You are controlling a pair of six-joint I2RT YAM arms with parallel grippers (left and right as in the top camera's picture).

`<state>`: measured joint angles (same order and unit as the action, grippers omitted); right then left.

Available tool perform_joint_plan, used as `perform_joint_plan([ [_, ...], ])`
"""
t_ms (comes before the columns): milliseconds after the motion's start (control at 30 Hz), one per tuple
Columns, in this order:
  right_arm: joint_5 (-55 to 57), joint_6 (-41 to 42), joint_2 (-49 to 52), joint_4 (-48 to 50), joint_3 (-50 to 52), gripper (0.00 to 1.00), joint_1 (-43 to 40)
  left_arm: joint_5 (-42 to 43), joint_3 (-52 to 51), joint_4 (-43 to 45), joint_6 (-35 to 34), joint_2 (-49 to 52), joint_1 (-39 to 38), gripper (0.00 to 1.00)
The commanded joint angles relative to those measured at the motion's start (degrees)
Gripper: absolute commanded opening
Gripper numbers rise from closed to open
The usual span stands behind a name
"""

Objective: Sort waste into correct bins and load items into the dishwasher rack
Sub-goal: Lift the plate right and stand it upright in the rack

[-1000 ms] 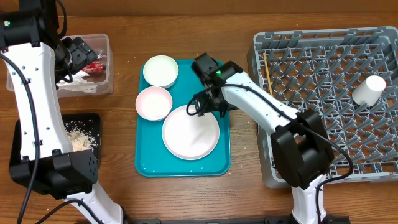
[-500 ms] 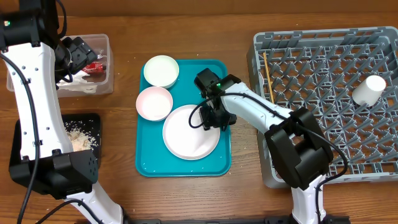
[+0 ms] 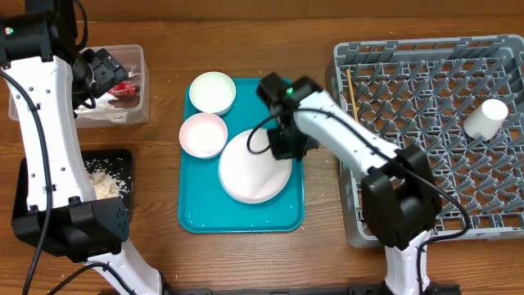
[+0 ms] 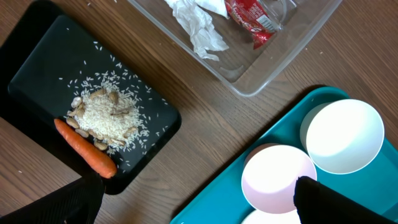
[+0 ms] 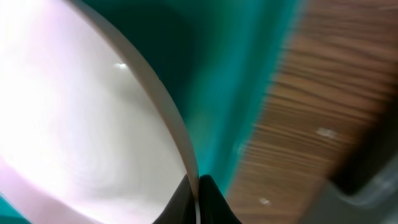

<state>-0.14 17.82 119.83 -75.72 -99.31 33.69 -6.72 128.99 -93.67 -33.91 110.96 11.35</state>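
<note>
Pinching the plate (image 3: 255, 168) by its upper right rim, my right pincer (image 3: 288, 146) is clamped on that thin edge; from my right wrist the rim runs straight down into the narrow cleft between my fingertips (image 5: 217, 210). The plate sits on the right half of the teal tray (image 3: 196, 217), and I cannot tell whether the gripped side is raised off it. Just beside the plate's upper left edge is the pink bowl (image 3: 202, 135), and beyond that, at the tray's top left corner, the white bowl (image 3: 212, 93). To the right of the tray stands the rack (image 3: 426, 123), with chopsticks (image 3: 352, 90) lying near its left edge and a cup (image 3: 485, 117) on its side toward the far right. My left pincer (image 3: 105, 72) hangs spread wide and empty over the clear tub (image 3: 143, 90) on the far left of the table. In that tub lie the napkin (image 4: 199, 31) and the red wrapper (image 4: 252, 17). Below the tub is the black tray (image 3: 123, 160), holding a heap of scraps (image 3: 102, 179) and the carrot (image 4: 85, 149) touching the heap.
</note>
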Motion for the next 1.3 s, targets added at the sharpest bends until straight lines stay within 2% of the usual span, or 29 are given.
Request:
perform_joint_plan([
  [0,12.07,2.40,-6.36,-6.36,-8.26,0.04,-3.45,-0.74,-0.17,-0.15,0.50,0.04,-0.09,1.00],
  [233,22.77,2.32,-14.36,-16.74,-18.80,0.04,-13.62,-0.74,-0.17,-0.15,0.50,0.04,-0.09,1.00],
  [400,33.51,2.34,-18.18,-16.00,-21.38,0.04,-22.73,-0.74,-0.17,-0.15,0.50,0.04,-0.09,1.00],
  [533,39.85,1.99,-18.43,-8.90,-20.59,0.04,-31.15,-0.74,-0.17,-0.15,0.50,0.04,-0.09,1.00],
  [767,43.25,-2.08,-17.46,1.18,-15.76,0.04,-38.75,-0.74,-0.17,-0.15,0.50,0.04,-0.09,1.00],
  [1033,43.65,-9.75,-17.42,15.58,-6.29,0.04,-43.32,-0.74,-0.17,-0.15,0.52,0.04,-0.09,1.00],
  [1267,43.63,-20.06,-17.25,30.49,2.80,0.04,-44.41,-0.74,-0.17,-0.13,0.50,0.04,-0.09,1.00],
])
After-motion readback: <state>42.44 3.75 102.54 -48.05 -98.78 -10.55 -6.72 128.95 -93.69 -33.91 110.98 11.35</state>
